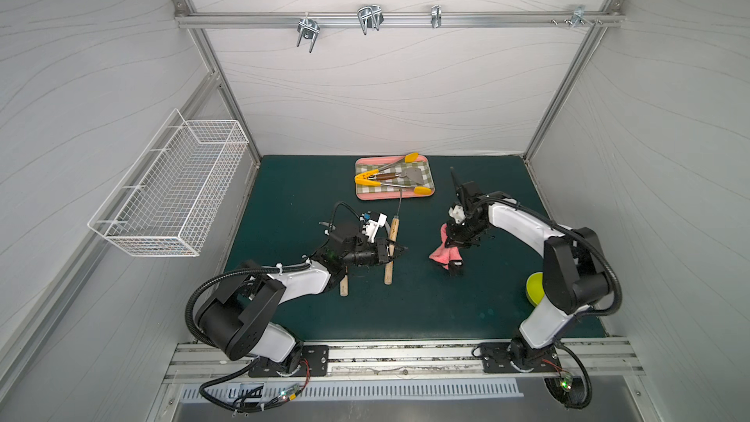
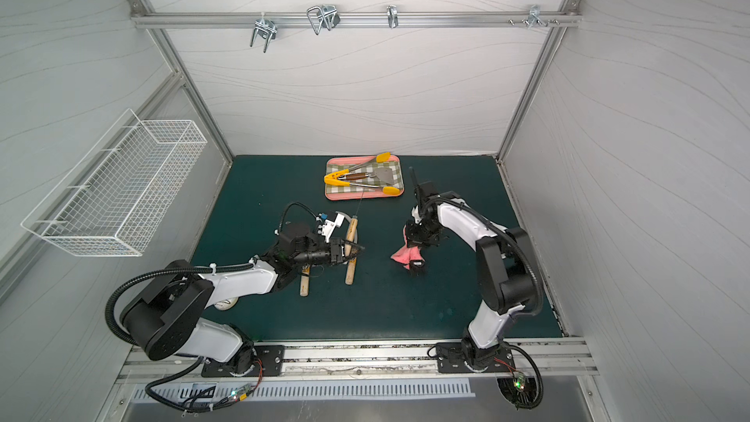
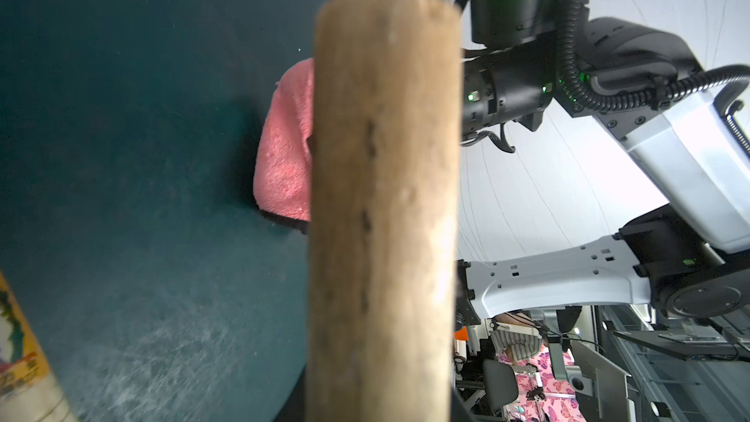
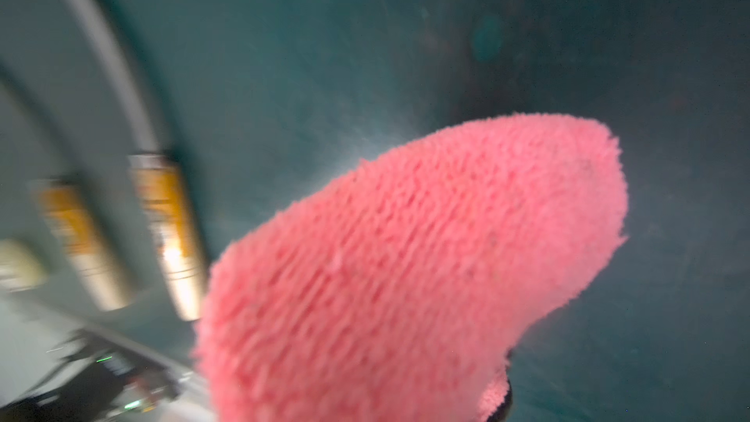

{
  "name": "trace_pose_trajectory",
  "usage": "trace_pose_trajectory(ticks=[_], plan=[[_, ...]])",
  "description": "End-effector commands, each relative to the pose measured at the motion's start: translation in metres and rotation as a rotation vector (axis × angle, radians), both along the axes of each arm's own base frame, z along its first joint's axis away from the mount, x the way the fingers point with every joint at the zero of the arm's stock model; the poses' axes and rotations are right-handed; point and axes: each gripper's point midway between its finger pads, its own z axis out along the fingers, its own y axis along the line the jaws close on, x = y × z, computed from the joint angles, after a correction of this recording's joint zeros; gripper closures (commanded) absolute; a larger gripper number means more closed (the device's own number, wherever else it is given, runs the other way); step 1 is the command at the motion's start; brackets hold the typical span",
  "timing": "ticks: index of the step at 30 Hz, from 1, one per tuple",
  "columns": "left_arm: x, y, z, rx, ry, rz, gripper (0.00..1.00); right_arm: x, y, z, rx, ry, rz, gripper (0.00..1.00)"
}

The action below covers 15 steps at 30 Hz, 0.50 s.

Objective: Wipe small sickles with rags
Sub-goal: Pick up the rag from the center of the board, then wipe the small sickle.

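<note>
Centre of a top view: the left pincer (image 1: 391, 251) clamps a small sickle (image 1: 393, 233) by its handle, long axis up-down the frame, blade uppermost. To its right, apart, the right pincer (image 1: 452, 242) holds the pink rag (image 1: 442, 255); the blade lies up-left of it.

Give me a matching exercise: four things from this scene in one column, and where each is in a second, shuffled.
1 rag
2 tongs
3 basket
4 left gripper

a on the tray
b shut on a sickle handle
c on the side wall
d in the right gripper

Pairs: 1-d, 2-a, 3-c, 4-b
</note>
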Motion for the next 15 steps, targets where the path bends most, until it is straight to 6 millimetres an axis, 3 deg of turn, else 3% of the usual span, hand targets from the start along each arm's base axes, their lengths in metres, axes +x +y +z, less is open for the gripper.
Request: trace_pose_trajectory(ticks=[1,8,15], plan=[[0.003,-0.018,0.039,-0.102,-0.097,-0.061,1.0,0.012,0.014,0.042,0.273,-0.089,0.042,0.85],[-0.026,-0.058,0.055,-0.155,-0.128,-0.212,1.0,0.056,0.008,0.077,0.421,-0.195,0.023,0.87],[-0.037,-0.073,0.056,-0.174,-0.107,-0.248,1.0,0.096,0.019,0.099,0.462,-0.242,0.041,0.88]])
